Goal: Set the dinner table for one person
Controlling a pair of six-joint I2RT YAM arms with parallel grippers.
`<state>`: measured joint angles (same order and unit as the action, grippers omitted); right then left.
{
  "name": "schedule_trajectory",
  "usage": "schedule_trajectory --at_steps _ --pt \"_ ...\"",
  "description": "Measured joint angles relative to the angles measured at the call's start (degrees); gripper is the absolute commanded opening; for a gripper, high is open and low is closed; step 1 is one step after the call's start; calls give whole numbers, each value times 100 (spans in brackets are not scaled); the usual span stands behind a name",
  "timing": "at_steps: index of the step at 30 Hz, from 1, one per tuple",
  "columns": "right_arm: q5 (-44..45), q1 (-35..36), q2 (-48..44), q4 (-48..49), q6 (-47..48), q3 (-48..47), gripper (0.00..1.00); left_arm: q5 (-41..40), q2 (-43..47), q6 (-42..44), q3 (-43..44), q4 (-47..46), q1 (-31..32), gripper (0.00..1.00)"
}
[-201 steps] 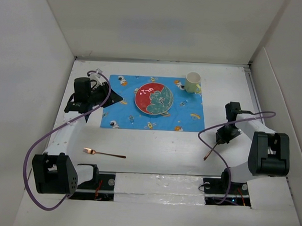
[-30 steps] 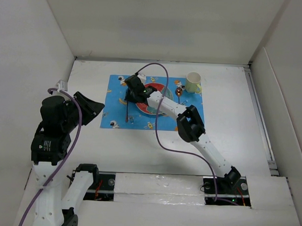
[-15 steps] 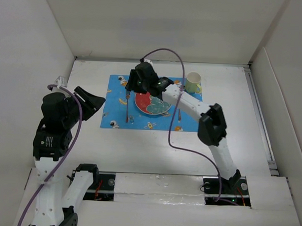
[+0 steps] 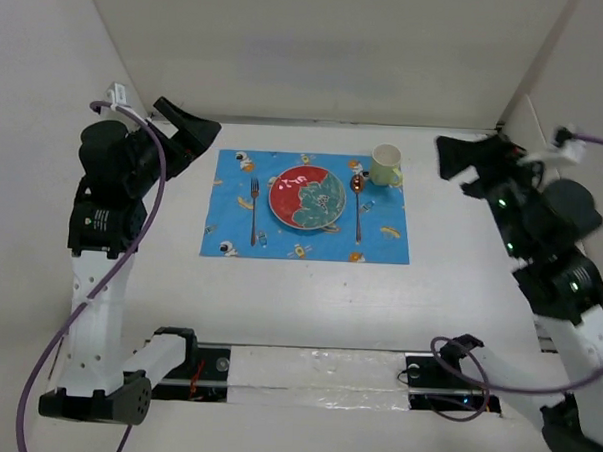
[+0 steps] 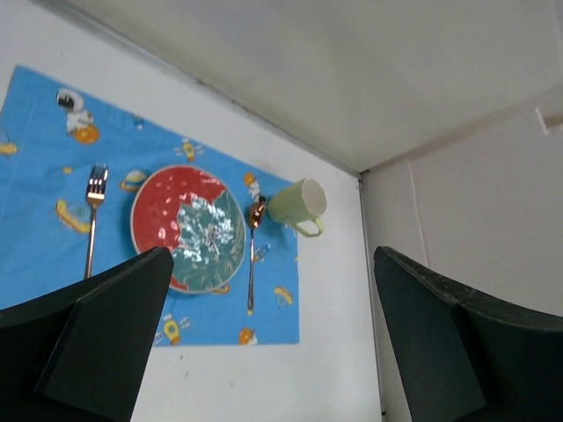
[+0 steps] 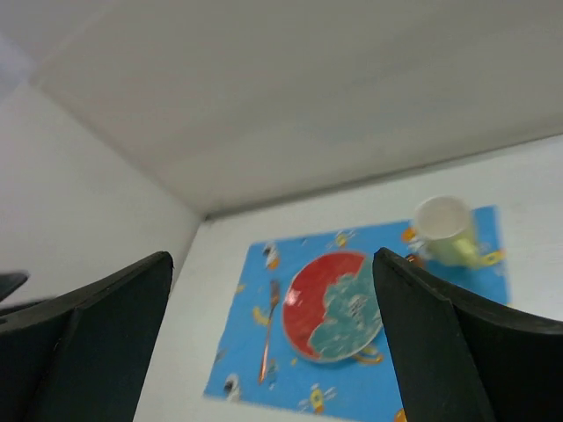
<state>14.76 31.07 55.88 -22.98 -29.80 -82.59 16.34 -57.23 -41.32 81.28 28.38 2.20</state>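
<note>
1. We see the dinner table [image 4: 459, 293] below both raised grippers, its blue mat [image 4: 231, 241] lying between them
2. On the mat, a plate [image 4: 308, 198] has a fork [image 4: 253, 209] just left, a spoon [image 4: 358, 208] just right and a mug [image 4: 386, 165] by the spoon's far end
3. Our left gripper [image 5: 271, 264] hangs left of the fork, fingers spread wide, empty
4. Our right gripper [image 6: 273, 264] hangs right of the mug, spread wide too, holding nothing
</note>
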Motion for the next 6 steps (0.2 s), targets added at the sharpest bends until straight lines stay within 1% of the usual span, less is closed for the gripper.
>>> schedule_trajectory --at_steps 3,4,6 --pt "424 -599 -1095 -98 28 444 100 -81 -81 35 374 -66 0 99" --pt "483 -767 -1296 -114 50 492 100 -92 -66 39 428 -96 0 99" --pt "492 -1056 -1412 -149 81 549 100 -90 -24 33 437 -166 0 99"
